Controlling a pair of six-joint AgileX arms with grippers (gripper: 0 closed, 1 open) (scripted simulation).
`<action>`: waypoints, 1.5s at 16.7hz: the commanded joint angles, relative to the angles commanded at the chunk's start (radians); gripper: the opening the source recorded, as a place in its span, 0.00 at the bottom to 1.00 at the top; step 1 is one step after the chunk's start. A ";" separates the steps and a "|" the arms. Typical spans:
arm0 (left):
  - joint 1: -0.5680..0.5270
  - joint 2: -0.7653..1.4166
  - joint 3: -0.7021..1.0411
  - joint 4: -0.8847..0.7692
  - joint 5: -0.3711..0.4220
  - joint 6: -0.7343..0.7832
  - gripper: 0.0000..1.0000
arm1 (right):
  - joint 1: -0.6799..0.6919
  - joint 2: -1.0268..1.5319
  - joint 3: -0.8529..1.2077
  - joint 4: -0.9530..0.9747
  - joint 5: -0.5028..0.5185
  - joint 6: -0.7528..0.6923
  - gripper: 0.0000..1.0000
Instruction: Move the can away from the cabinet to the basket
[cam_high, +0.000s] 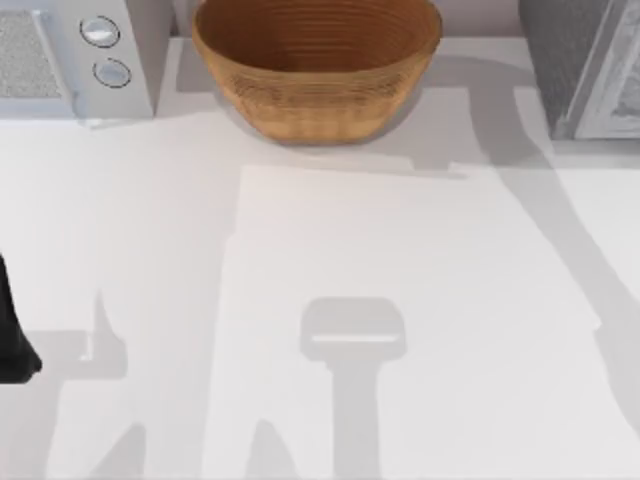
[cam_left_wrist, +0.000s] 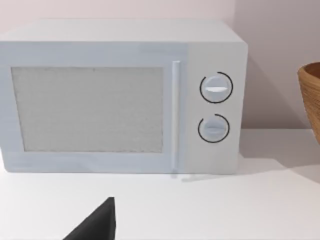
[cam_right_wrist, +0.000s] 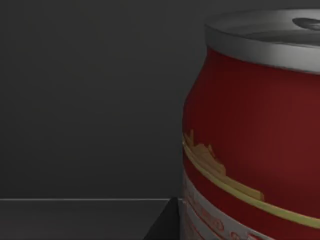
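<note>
Close before the right wrist camera, can (cam_right_wrist: 255, 125) upright, gripper grip cannot be told.

Red can (cam_right_wrist: 255, 135), silver top, close up and upright; dark grey wall behind; dark claw tip beside its base

Left arm: sitting at the table's left edge in the top view, a dark part of it (cam_high: 14, 340) showing low on that side.
Left gripper: showing as one dark fingertip (cam_left_wrist: 97, 224) in the left wrist view, above the tabletop.
Right gripper: showing as one dark finger tip (cam_right_wrist: 167, 222) in the right wrist view, just beside the can (cam_right_wrist: 255, 135).
</note>
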 joint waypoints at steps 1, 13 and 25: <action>0.000 0.000 0.000 0.000 0.000 0.000 1.00 | 0.000 0.000 0.000 0.000 0.000 0.000 0.00; 0.000 0.000 0.000 0.000 0.000 0.000 1.00 | 0.347 -0.308 0.031 -0.344 0.339 -0.001 0.00; 0.000 0.000 0.000 0.000 0.000 0.000 1.00 | 0.291 -0.491 -0.196 -0.283 0.282 -0.001 0.00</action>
